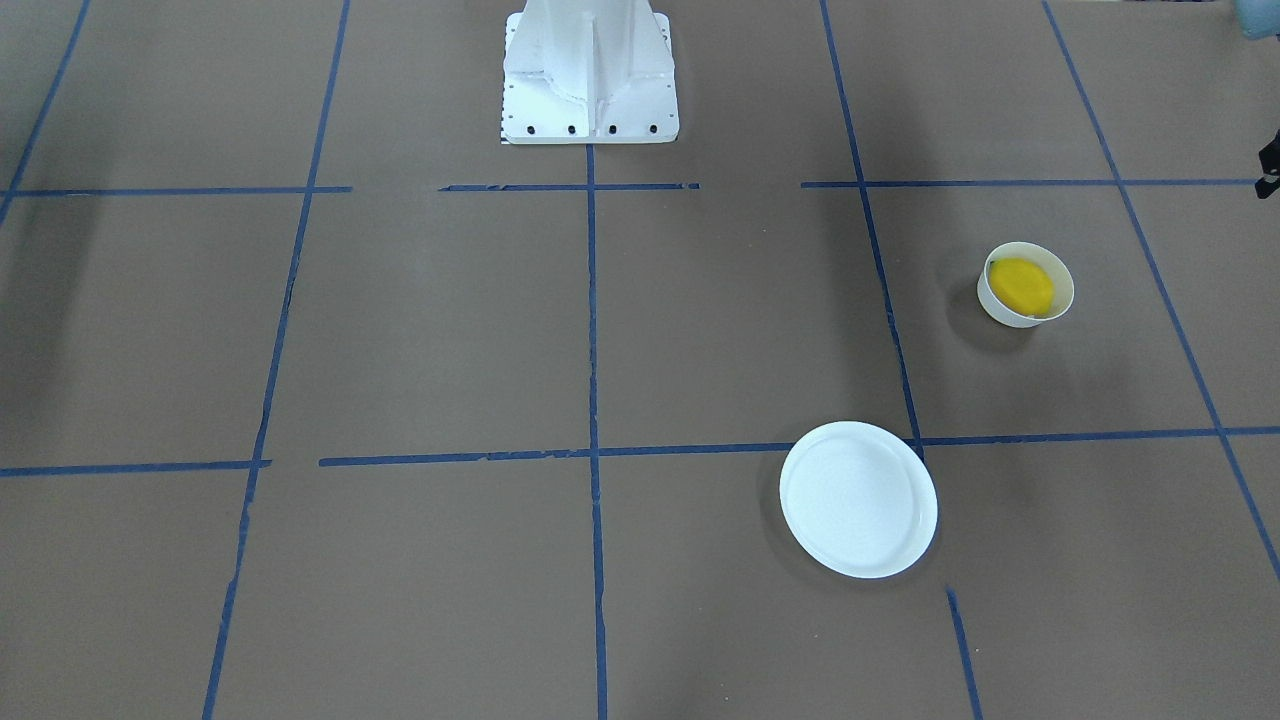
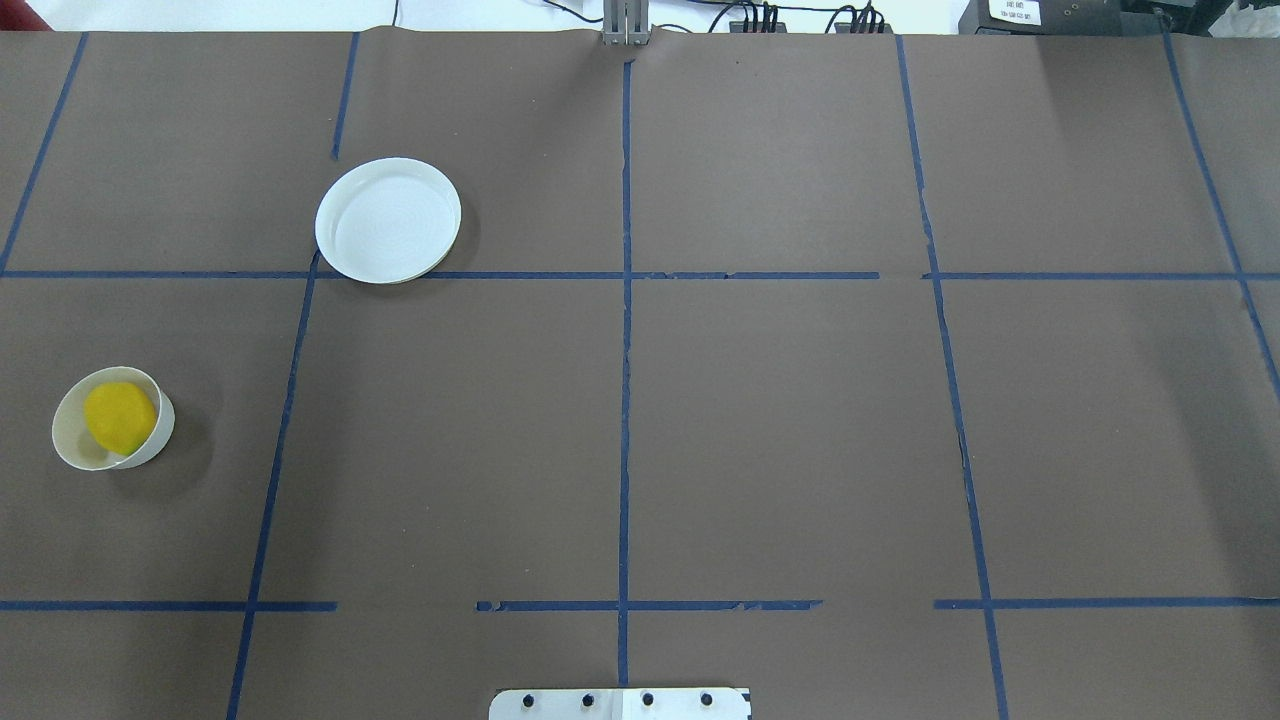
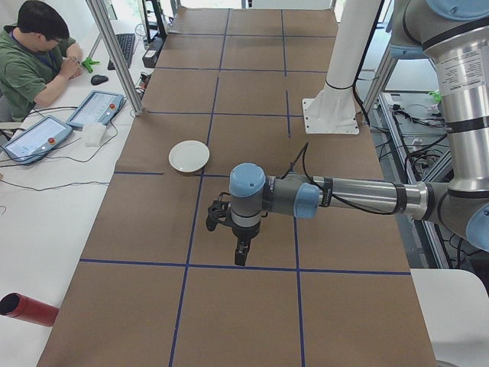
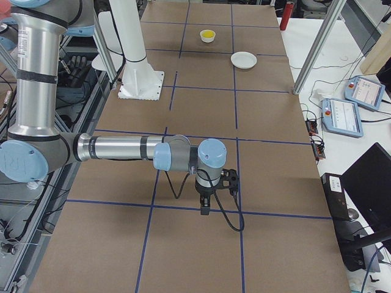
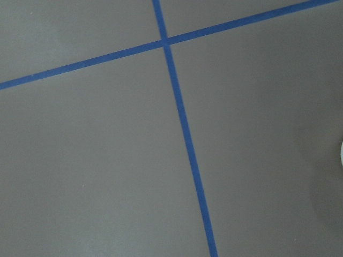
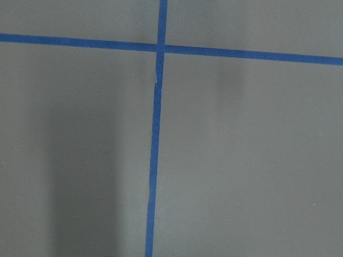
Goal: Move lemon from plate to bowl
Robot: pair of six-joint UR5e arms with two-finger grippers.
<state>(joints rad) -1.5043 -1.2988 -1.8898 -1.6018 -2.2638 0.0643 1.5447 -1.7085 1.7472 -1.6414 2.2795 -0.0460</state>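
The small yellow oval lemon (image 1: 1021, 286) lies in the deep white bowl (image 1: 1003, 312), the flat white round plate (image 1: 858, 499) is bare — task seems done. Both dishes are far from the left gripper (image 3: 241, 261) and right gripper (image 4: 205, 210); the fingers' state I cannot tell.

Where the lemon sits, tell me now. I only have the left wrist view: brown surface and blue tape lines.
Observer: The lemon lies inside the bowl, on the robot's left side of the table.
Operator: Report the plate.
Observer: The plate has nothing on it. It stands apart from the bowl, farther across the table from the robot.
Operator: Give me the left gripper's state.
Observer: The left gripper shows only in the left side view, pointing down over the table. I cannot tell whether it is open or shut.
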